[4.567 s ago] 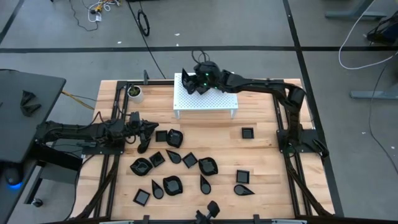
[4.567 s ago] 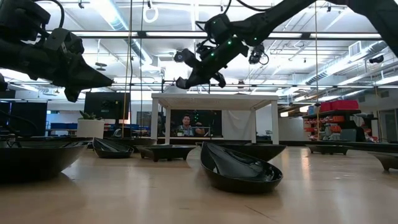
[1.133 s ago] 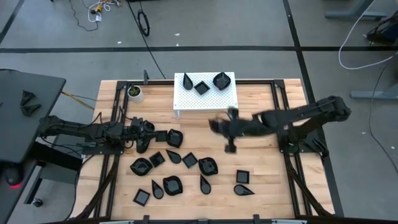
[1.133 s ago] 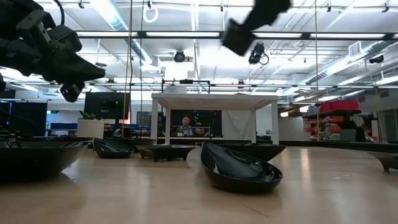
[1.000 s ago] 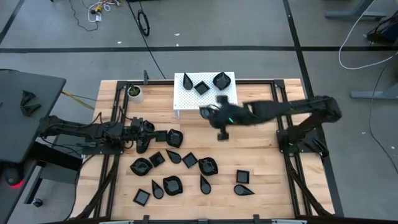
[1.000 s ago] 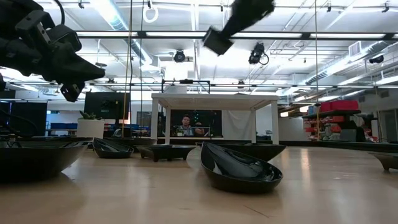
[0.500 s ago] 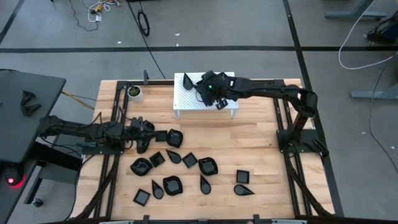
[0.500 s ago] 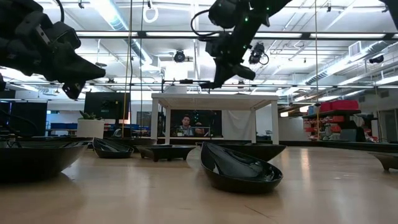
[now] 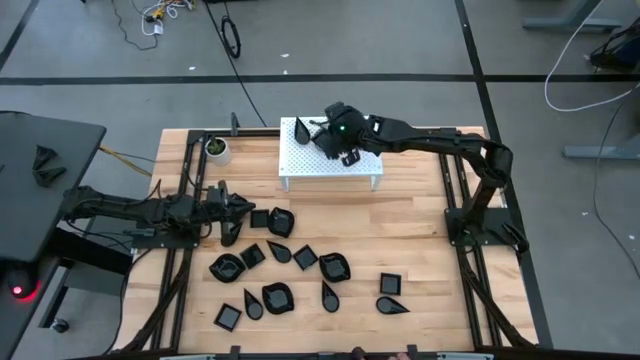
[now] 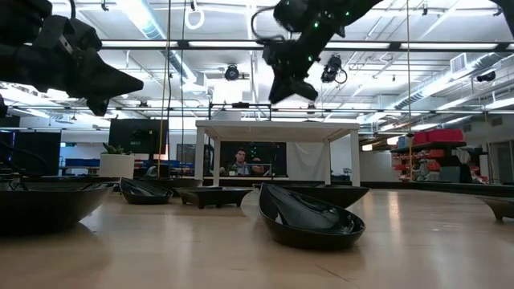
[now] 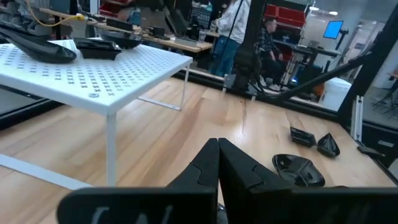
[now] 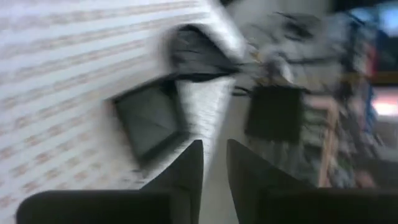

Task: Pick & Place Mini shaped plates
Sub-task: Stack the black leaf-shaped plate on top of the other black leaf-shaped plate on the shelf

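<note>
Many small glossy black plates (image 9: 290, 262) lie on the wooden table's near left half. A white perforated stand (image 9: 300, 162) at the far middle carries more: a teardrop plate (image 9: 302, 130), and in the right wrist view a square plate (image 12: 146, 121) and another (image 12: 196, 50). My right gripper (image 9: 333, 128) hovers over the stand top. Its fingers are a narrow gap apart (image 12: 214, 149), and I see nothing between them. My left gripper (image 9: 243, 205) is shut (image 11: 217, 149) and empty, above the plates at the left.
A small white pot with a green plant (image 9: 216, 148) stands at the table's far left corner. Bare wood lies on the right half (image 9: 410, 250). One large plate (image 10: 309, 217) sits close to the low camera. People sit in the room beyond the table (image 11: 270, 37).
My right gripper has swung quickly from the table's middle up and toward the far edge, and now sits over the stand; it is still moving, as its wrist view is smeared. My left gripper has risen slightly.
</note>
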You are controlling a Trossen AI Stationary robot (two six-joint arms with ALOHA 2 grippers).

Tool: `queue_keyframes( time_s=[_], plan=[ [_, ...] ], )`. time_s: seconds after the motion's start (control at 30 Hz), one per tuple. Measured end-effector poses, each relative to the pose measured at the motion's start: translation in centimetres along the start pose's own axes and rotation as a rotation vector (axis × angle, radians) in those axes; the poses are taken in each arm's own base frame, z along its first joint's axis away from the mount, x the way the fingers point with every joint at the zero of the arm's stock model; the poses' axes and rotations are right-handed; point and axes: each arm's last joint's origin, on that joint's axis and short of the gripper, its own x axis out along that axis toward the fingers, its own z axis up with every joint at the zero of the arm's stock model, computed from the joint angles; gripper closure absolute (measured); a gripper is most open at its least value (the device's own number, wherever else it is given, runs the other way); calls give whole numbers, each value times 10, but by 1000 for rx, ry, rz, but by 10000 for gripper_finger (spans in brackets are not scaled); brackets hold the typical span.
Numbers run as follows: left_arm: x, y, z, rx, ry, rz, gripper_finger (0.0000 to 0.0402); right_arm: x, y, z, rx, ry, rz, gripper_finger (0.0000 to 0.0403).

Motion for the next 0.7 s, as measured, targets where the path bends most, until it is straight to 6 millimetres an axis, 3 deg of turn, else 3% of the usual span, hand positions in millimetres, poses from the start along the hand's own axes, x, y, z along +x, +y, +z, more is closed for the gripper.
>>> queue_keyframes(
  time_s=[0.17,0.3,0.47,0.7],
  plan=[
    [0,0,0,0,1,0,394,-34,-2,21,351,-85,-57,321],
    [0,0,0,-1,-1,6,394,-64,12,36,630,-192,125,326],
    [0,1,0,0,-5,25,394,-89,49,57,796,-163,467,338],
    [0,0,0,-12,3,-7,394,-104,131,82,927,-42,650,352]
  ],
)
